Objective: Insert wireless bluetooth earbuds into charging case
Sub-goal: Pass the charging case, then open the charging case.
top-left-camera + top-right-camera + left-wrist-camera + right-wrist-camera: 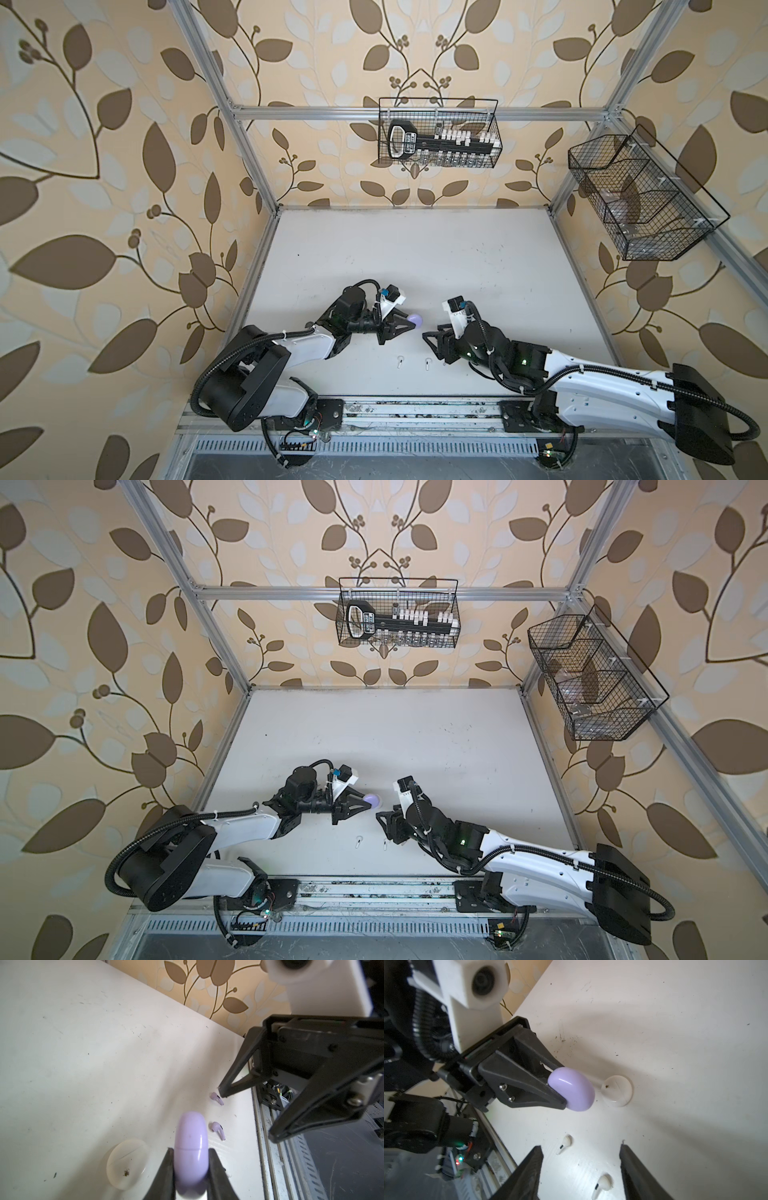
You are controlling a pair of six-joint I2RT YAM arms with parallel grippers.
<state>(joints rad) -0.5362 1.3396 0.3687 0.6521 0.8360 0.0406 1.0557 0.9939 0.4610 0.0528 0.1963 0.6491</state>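
1. The left gripper (191, 1150) is clenched on a lavender case (190, 1130), with one finger on each broad face, so the case is held on edge.
2. The lavender case is shut, and its seam runs across it. Its long axis points straight out from the left gripper toward the right gripper (581, 1146).
3. The right gripper is released: its fingers stand wide apart and hold nothing.
4. Two earbuds lie flat on the white table (415, 257), between the two arms and closer to the front rail (415, 409) than either gripper.
5. The left earbud (400, 362) and the right earbud (427, 363) lie near each other without touching, almost parallel.
6. Each earbud's long axis runs roughly front to back, with the round head toward the back wall and the stem toward the front rail.
7. In the right wrist view, both earbuds show in the gap between the right gripper's spread fingers.
8. In the left wrist view, one of those fingertips appears just beside the right earbud. It is well above the table and does not touch the earbud.
9. The earbuds look lavender in the left wrist view and nearly white in the other views.
10. A clear round disc lies flat on the table just beside the lavender case and farther from the front rail than the earbuds.
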